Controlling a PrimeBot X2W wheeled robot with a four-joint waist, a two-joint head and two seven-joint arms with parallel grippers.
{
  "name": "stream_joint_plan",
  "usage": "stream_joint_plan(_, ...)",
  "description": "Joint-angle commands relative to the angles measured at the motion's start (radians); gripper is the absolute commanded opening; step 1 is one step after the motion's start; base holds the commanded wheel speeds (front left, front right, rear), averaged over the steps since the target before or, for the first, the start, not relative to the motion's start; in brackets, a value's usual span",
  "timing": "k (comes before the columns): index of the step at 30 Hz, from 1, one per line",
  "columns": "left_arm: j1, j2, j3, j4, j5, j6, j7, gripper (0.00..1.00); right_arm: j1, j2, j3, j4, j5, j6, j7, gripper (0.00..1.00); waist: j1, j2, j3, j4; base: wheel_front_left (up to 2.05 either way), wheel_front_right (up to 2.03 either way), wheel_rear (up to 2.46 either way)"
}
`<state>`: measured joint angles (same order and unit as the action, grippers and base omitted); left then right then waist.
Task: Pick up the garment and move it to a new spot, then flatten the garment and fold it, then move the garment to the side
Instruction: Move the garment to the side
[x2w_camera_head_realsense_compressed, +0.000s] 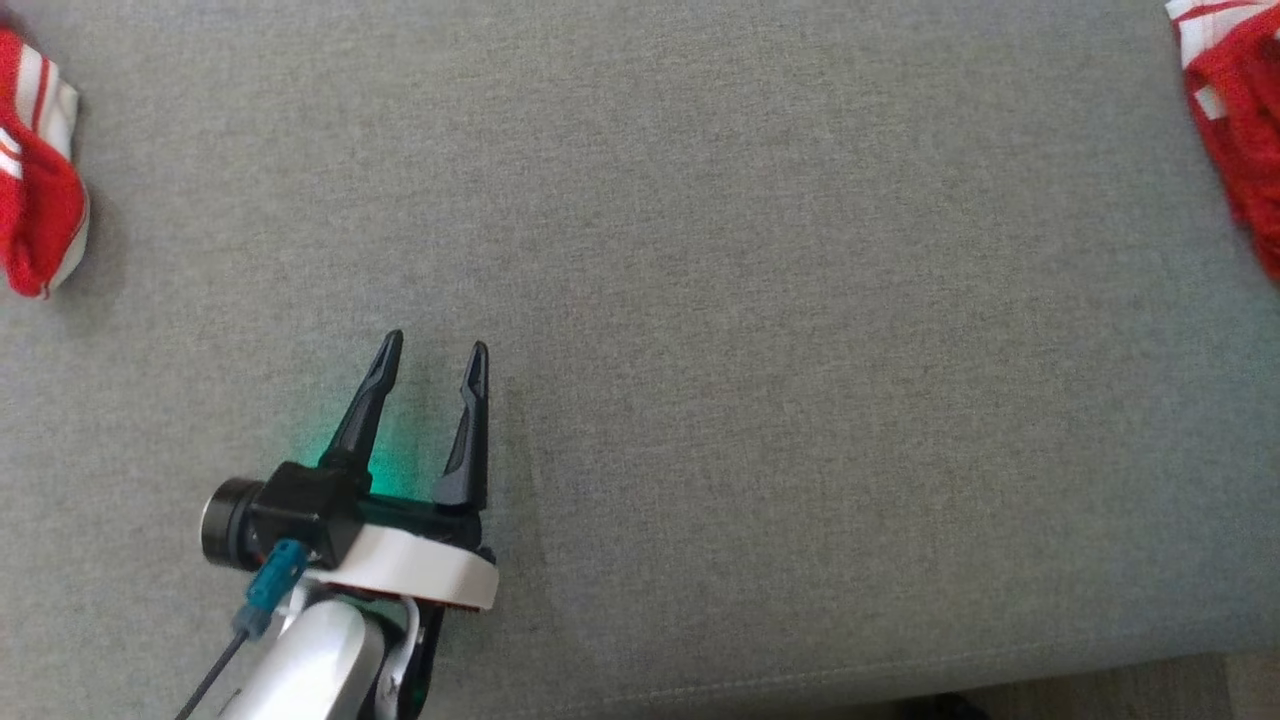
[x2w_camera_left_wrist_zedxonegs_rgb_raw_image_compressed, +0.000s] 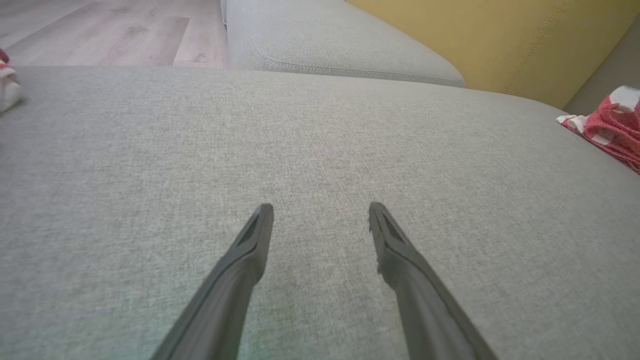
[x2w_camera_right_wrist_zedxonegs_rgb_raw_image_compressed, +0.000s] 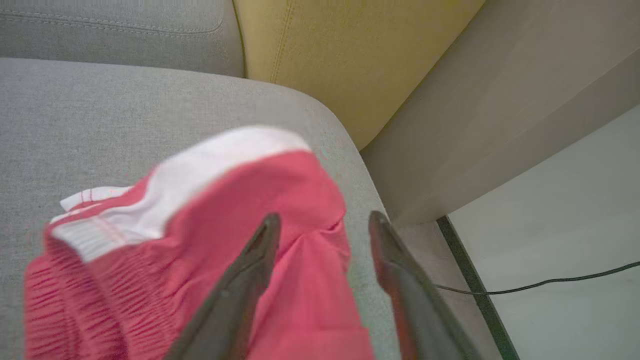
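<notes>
The right pincer (x2w_camera_right_wrist_zedxonegs_rgb_raw_image_compressed: 325, 216) is standing wide over the red-and-white garment (x2w_camera_right_wrist_zedxonegs_rgb_raw_image_compressed: 200, 225), which is lying beneath its fingertips on the grey cushion (x2w_camera_right_wrist_zedxonegs_rgb_raw_image_compressed: 75, 110). The left pincer (x2w_camera_head_realsense_compressed: 435, 345) is hovering wide, well apart from the garment.

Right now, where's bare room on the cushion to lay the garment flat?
Bare: the middle of the cushion, between the left garment and the right garment. Front left holds the open left fingers. Crowded: the right corner, right fingers open over that garment.
</notes>
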<state>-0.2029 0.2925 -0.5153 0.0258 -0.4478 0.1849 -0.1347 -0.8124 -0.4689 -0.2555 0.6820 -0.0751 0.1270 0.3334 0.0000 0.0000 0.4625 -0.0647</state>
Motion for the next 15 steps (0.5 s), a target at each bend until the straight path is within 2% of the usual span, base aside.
stream_joint_plan(1,-0.004,0.005,0.027,-0.025,-0.003,0.005,-0.01,1.0,-0.005,-0.005,0.001,-0.04,-0.009,0.004,-0.014,1.0,0.0,0.0,-0.008,-0.003,0.0,0.0,0.0)
stream_joint_plan(7,-0.003,-0.003,0.026,-0.006,-0.016,-0.001,-0.025,1.0,0.0,0.06,0.063,-0.091,-0.003,0.004,-0.041,1.0,0.0,0.0,-0.053,-0.014,0.0,0.0,0.0)
stream_joint_plan(15,0.007,-0.015,0.056,0.041,-0.052,-0.002,-0.062,1.0,0.065,0.148,0.16,-0.178,0.028,0.004,-0.09,1.0,0.0,0.0,-0.166,-0.005,0.0,0.0,0.0)
